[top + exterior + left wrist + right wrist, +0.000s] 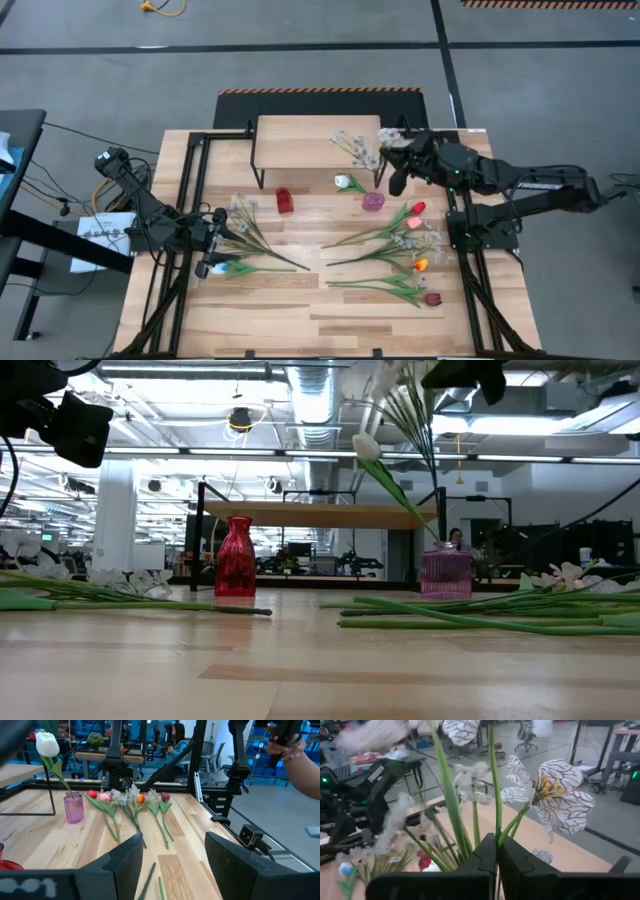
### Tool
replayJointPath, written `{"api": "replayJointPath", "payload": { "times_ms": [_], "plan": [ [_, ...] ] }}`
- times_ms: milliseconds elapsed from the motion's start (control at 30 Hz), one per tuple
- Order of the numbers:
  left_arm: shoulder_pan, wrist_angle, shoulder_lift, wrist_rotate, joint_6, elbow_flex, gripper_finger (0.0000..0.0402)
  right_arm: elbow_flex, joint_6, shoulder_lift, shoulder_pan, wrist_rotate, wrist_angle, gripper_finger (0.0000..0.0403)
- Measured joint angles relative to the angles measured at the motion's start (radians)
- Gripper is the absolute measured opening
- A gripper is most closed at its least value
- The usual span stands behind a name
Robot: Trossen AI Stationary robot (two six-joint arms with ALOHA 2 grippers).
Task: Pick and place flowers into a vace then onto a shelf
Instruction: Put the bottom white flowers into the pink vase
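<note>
Your right tool (496, 851) is clamped on white flowers (555, 795) above the purple vase (373, 202); its arm reads "TROSSEN". Your left tool (172, 857) hangs half open, empty.

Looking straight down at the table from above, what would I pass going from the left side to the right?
Left gripper, open over the left bunch of flowers → red vase → white tulip → pink vase → right gripper, shut on a white spray.
</note>
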Motion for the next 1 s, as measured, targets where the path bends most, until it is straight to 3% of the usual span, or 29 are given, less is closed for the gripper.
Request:
{"api": "replayJointPath", "payload": {
  "times_ms": [433,800,1000],
  "plan": [
    [0.000,0.000,0.000,-0.001,0.000,0.000,0.0204,0.000,0.061,-0.002,0.149,0.159,-0.073,0.0000],
    [0.000,0.000,0.000,-0.001,0.000,0.000,0.0204,-0.001,0.166,0.028,0.206,0.265,-0.151,0.0000],
    [0.000,-0.001,0.000,-0.001,0.000,0.000,0.0204,-0.086,0.255,0.058,0.206,0.303,-0.141,0.0000]
  ]
}}
